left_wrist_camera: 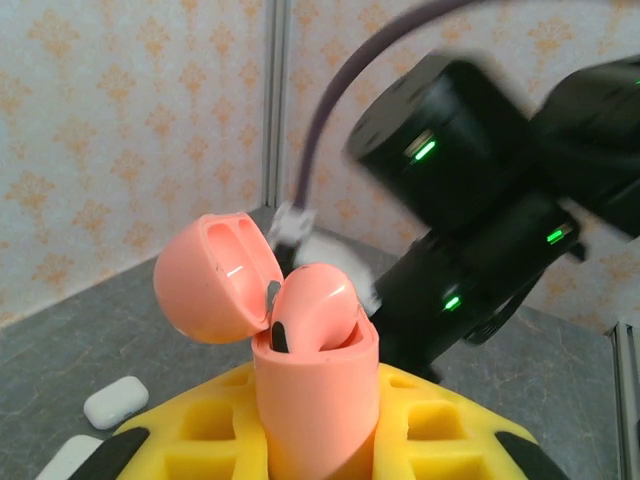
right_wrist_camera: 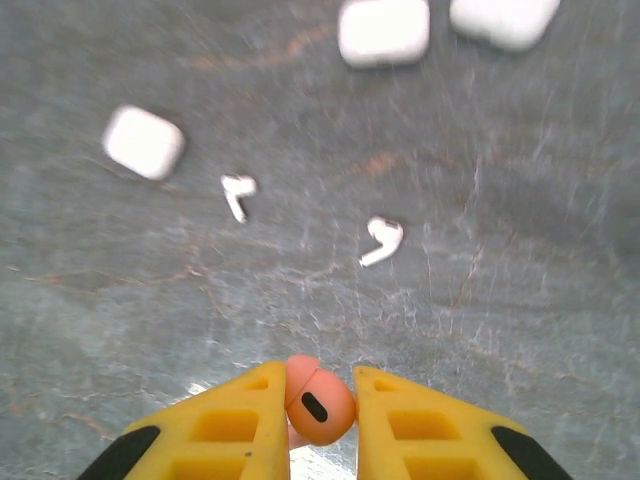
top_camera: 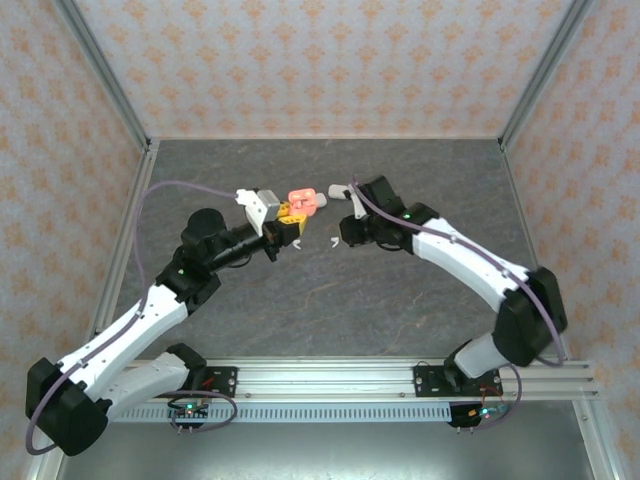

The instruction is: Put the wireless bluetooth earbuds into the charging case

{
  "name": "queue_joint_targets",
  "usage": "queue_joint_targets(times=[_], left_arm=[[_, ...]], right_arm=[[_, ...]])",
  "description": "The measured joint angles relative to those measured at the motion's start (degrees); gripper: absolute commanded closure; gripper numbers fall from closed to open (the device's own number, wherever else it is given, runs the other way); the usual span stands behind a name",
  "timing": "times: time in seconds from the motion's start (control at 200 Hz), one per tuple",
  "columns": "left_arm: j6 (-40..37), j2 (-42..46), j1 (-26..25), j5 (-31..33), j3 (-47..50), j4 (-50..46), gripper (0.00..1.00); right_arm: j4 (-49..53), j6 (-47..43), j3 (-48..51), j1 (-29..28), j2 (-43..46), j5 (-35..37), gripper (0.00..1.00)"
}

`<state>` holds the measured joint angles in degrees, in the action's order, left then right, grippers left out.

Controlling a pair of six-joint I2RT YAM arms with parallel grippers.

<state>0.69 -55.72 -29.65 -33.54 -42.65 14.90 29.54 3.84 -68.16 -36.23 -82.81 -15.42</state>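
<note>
My left gripper (left_wrist_camera: 315,425) is shut on the body of a salmon charging case (left_wrist_camera: 318,400), held upright above the table with its lid (left_wrist_camera: 205,275) hinged open to the far side. One salmon earbud (left_wrist_camera: 312,305) sits in the case, its head sticking out of the top. In the top view the case (top_camera: 302,200) hangs at mid-table just ahead of the left gripper (top_camera: 290,212). My right gripper (right_wrist_camera: 320,400) is shut on a second salmon earbud (right_wrist_camera: 322,405), above the grey table. Two white earbuds (right_wrist_camera: 238,192) (right_wrist_camera: 383,240) lie loose on the table beyond it.
Three white cases (right_wrist_camera: 144,142) (right_wrist_camera: 384,30) (right_wrist_camera: 505,18) lie on the table past the loose earbuds. The right arm's black wrist (left_wrist_camera: 470,200) hangs to the right of the held case. Patterned walls and metal posts (top_camera: 110,80) enclose the table.
</note>
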Motion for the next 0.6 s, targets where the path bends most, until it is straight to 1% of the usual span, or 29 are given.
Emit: queue_joint_targets(times=[0.16, 0.3, 0.43, 0.601], left_arm=[[2.2, -4.0, 0.0, -0.2, -1.0, -0.1, 1.0], [4.0, -7.6, 0.0, -1.3, -3.5, -0.1, 1.0], [5.2, -9.2, 0.0, -3.5, -5.4, -0.1, 1.0], [5.8, -10.6, -0.8, -6.6, -6.4, -0.1, 1.0]], right_arm=[[-2.6, -4.5, 0.6, 0.3, 9.7, -0.4, 0.81], [-5.2, -8.3, 0.6, 0.3, 15.5, -1.8, 0.81], [-7.6, -11.3, 0.4, 0.3, 18.3, -4.1, 0.81], [-9.9, -14.1, -0.8, 0.3, 18.5, -7.6, 0.81]])
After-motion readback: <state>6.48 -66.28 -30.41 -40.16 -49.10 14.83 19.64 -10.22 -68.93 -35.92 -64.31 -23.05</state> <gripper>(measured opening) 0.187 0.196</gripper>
